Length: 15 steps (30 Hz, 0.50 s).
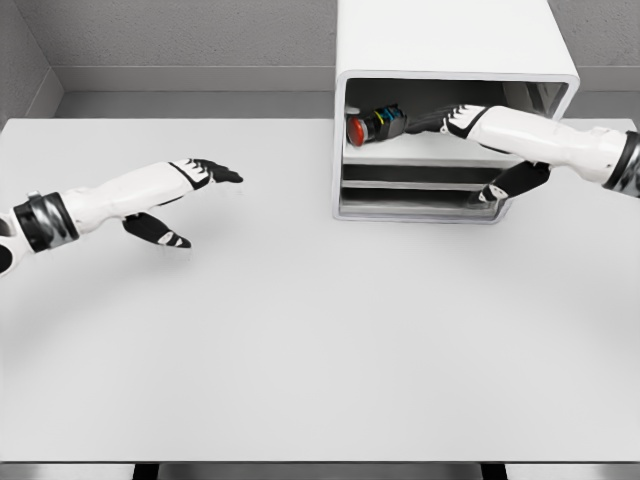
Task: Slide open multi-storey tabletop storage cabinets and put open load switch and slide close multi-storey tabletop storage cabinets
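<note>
Lighting: bright, even, diffuse overhead illumination; render sharp throughout.
Soft faint shadows lie on the table (320, 340); cabinet (450, 60) interior darker.

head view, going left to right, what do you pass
left hand held open above the table → load switch with its red end, in the top bay of the cabinet → right hand reaching into that bay

We note a white bench (300, 350); a white storage cabinet (440, 40) stands on its far right part, open front toward us.
</note>
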Each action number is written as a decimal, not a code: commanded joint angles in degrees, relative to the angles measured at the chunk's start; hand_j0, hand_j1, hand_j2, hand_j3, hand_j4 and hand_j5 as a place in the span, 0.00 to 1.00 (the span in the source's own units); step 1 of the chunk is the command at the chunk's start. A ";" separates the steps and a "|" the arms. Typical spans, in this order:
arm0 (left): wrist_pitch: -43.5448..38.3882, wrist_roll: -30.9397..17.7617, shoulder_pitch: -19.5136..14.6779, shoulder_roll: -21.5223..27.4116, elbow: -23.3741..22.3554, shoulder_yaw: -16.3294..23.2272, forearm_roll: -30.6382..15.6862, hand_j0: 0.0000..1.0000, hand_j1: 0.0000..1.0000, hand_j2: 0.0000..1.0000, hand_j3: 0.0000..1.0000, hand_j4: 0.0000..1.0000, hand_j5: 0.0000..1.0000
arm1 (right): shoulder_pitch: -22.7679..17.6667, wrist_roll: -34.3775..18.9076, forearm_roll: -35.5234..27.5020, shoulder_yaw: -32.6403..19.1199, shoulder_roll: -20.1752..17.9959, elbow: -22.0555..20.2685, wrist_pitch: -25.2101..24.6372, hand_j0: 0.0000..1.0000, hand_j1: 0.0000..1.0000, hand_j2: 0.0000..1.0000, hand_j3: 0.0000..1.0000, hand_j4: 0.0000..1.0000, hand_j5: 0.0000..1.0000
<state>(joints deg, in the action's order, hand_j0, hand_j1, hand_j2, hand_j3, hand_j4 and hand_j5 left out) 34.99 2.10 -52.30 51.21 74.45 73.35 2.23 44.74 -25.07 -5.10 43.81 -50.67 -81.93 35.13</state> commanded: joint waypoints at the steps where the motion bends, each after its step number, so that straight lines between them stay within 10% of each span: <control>1: 0.01 0.01 -0.09 -0.05 -0.36 -1.19 0.23 1.00 1.00 1.00 1.00 1.00 1.00 | -0.09 0.02 -0.43 0.04 -0.40 -1.30 -0.13 1.00 1.00 1.00 1.00 1.00 1.00; 6: 0.01 0.01 0.00 -0.14 -1.24 -1.72 1.20 1.00 1.00 1.00 1.00 1.00 1.00 | -0.70 0.90 -2.63 0.13 -12.00 -12.11 -0.13 1.00 1.00 1.00 1.00 1.00 1.00; 15: 0.01 -2.19 0.61 -3.30 -7.56 -2.94 0.23 1.00 1.00 1.00 1.00 1.00 1.00 | -1.05 3.80 -1.93 8.57 -20.88 -16.06 -0.13 1.00 1.00 1.00 1.00 1.00 1.00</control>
<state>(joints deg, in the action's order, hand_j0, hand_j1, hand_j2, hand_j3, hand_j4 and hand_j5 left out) 34.99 0.67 -49.76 49.12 69.00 70.88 2.81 43.68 -21.97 -6.84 49.83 -69.65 -96.79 35.12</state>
